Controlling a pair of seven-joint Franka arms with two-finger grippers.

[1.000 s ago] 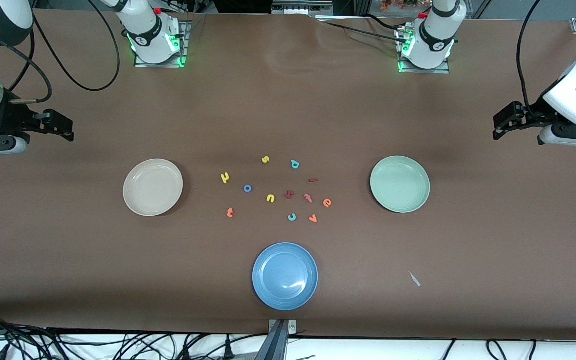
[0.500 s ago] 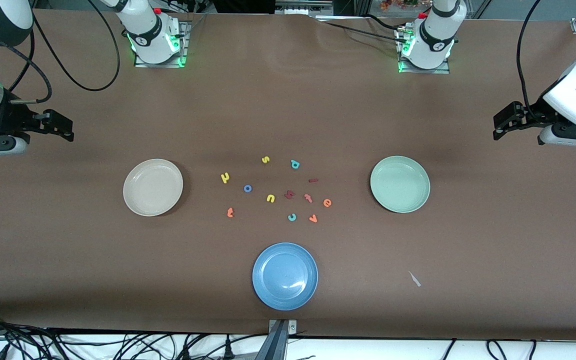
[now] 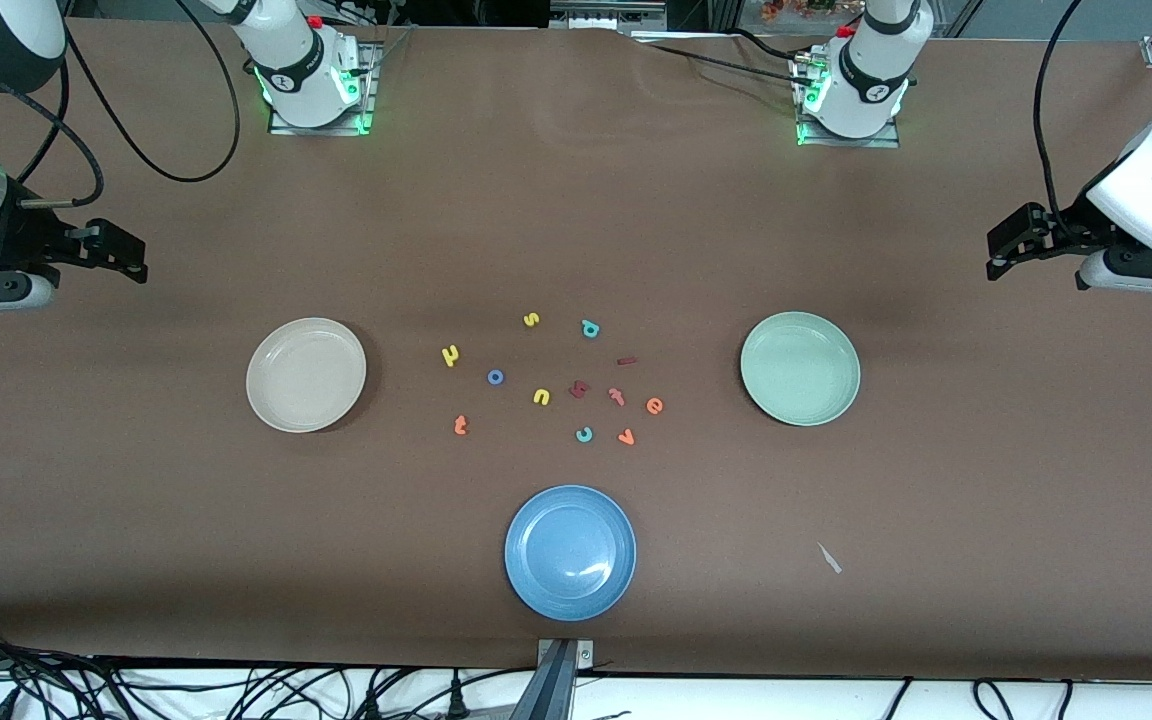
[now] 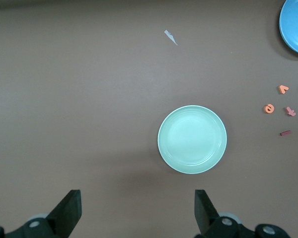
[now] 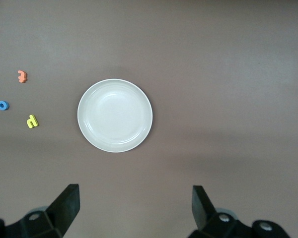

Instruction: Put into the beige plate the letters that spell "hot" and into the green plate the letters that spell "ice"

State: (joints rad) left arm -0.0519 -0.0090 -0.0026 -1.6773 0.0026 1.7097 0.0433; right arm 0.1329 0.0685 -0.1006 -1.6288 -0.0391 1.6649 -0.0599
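Note:
Between the plates lie the yellow h (image 3: 450, 355), blue o (image 3: 495, 377), orange t (image 3: 460, 426), dark red i (image 3: 626, 361), teal c (image 3: 584, 434) and orange e (image 3: 654, 405). The beige plate (image 3: 306, 375) toward the right arm's end and the green plate (image 3: 800, 368) toward the left arm's end hold nothing. My left gripper (image 3: 998, 258) hangs open over bare table at its end, with the green plate (image 4: 192, 139) in its wrist view. My right gripper (image 3: 132, 262) hangs open at the right arm's end, and its wrist view shows the beige plate (image 5: 115, 115), h (image 5: 32, 121), o (image 5: 3, 105) and t (image 5: 22, 76).
A blue plate (image 3: 570, 552) sits nearer the front camera than the letters. Other letters lie among them: yellow s (image 3: 531, 320), teal a-like one (image 3: 590, 328), yellow u (image 3: 541, 397), a larger dark red one (image 3: 579, 389), orange v (image 3: 626, 437). A white scrap (image 3: 829, 558) lies by the front edge.

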